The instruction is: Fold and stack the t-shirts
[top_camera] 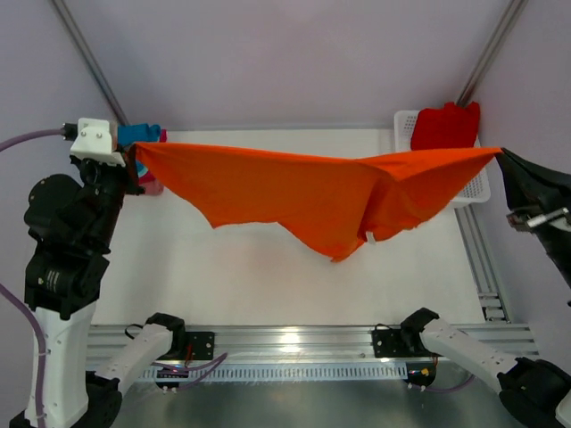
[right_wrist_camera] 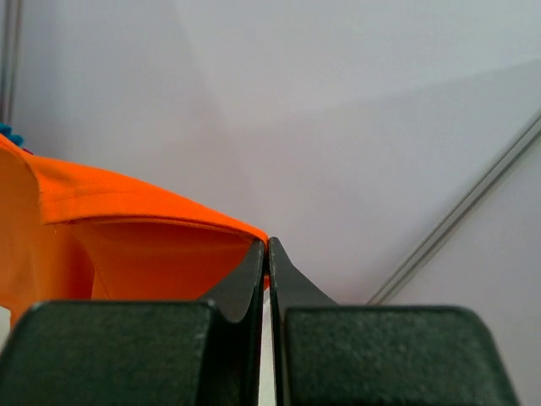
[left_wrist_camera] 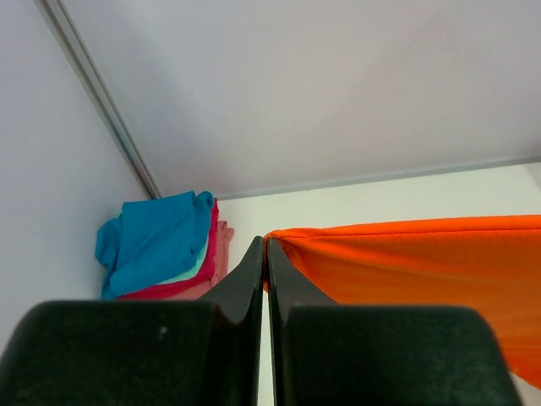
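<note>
Clamped shut, the left gripper (left_wrist_camera: 266,241) and right gripper (right_wrist_camera: 268,243) each pinch a corner of the orange t-shirt (top_camera: 303,192), holding it spread above the table (top_camera: 268,276), probably to lay it flat for folding.

The t-shirt (top_camera: 303,192) is hanging over the desk (top_camera: 223,276) between left end effector (left_wrist_camera: 265,242) and right end effector (right_wrist_camera: 267,244), folded shirts (left_wrist_camera: 161,245) lying beside the left.

a white table (top_camera: 268,276) fills the middle. behind the table is a plain pale wall (top_camera: 285,53). a thin grey pole (top_camera: 89,64) leans up from the table's back left corner, and another pole (top_camera: 487,53) from its back right corner. a shiny metal rail (top_camera: 294,343) runs along the table's near edge.
</note>
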